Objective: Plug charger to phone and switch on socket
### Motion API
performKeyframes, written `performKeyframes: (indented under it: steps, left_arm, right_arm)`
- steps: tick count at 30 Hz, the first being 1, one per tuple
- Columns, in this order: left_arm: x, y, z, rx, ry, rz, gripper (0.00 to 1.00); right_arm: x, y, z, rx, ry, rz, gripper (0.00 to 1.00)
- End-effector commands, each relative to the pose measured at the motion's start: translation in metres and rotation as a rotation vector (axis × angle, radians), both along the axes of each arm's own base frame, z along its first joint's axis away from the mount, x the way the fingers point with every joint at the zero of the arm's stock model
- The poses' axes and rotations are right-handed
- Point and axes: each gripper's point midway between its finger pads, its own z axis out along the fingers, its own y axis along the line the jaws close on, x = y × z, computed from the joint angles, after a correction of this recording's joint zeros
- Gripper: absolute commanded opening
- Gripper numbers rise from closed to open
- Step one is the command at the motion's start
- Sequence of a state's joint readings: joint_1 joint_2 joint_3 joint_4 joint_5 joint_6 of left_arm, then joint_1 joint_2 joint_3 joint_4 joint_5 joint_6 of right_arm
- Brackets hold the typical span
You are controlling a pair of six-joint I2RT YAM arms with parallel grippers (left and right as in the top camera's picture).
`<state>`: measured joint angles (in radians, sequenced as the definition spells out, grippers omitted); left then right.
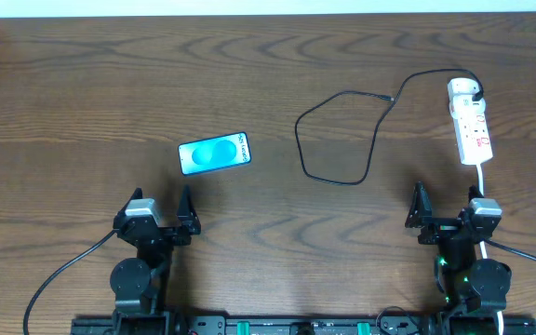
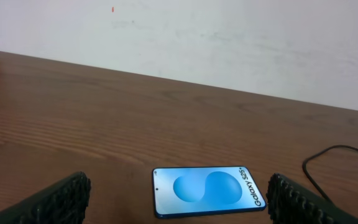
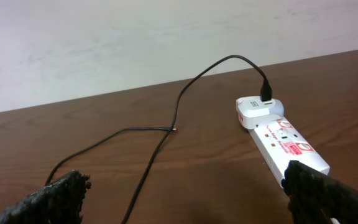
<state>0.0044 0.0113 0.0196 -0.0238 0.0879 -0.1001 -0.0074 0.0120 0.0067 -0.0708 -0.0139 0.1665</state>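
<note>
The phone [image 1: 214,154] lies flat on the wooden table with its blue screen lit; it also shows in the left wrist view [image 2: 207,190]. The black charger cable [image 1: 342,140] loops across the table, its connector tip [image 1: 388,98] lying loose; its white plug adapter [image 1: 464,89] sits in the far end of the socket [image 1: 474,130]. The right wrist view shows the cable [image 3: 166,134], adapter [image 3: 258,109] and socket [image 3: 289,146]. My left gripper [image 1: 161,209] is open and empty, just near of the phone. My right gripper [image 1: 449,209] is open and empty, near the socket's near end.
The socket's white cord [image 1: 483,177] runs toward my right arm. A pale wall [image 2: 229,43] rises behind the table's far edge.
</note>
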Motion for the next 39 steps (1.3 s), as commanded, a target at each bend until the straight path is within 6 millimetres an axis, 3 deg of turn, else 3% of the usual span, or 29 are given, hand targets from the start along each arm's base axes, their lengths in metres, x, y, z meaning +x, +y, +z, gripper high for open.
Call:
performKeyframes:
  steps: [1, 17, 31, 35, 39]
  left_arm:
    - [0.000, -0.003, -0.013, 0.008, 0.038, -0.020, 0.91]
    - [-0.001, -0.004, -0.012, 0.007, 0.036, -0.021, 0.91]
    - [-0.005, -0.002, 0.050, -0.077, -0.059, -0.005, 0.91]
    - [0.002, -0.003, 0.060, -0.199, -0.006, 0.000, 0.91]
    - [0.016, -0.015, 0.072, -0.214, 0.076, -0.060, 0.91]
  right_arm:
    - [0.000, 0.001, -0.001, -0.015, 0.001, 0.005, 0.99]
    - [0.000, 0.001, -0.001, -0.015, 0.001, 0.005, 0.99]
    - [0.000, 0.001, -0.001, -0.015, 0.001, 0.005, 0.99]
    - [0.000, 0.001, -0.001, -0.015, 0.001, 0.005, 0.99]
    - [0.000, 0.001, -0.001, -0.015, 0.001, 0.005, 0.99]
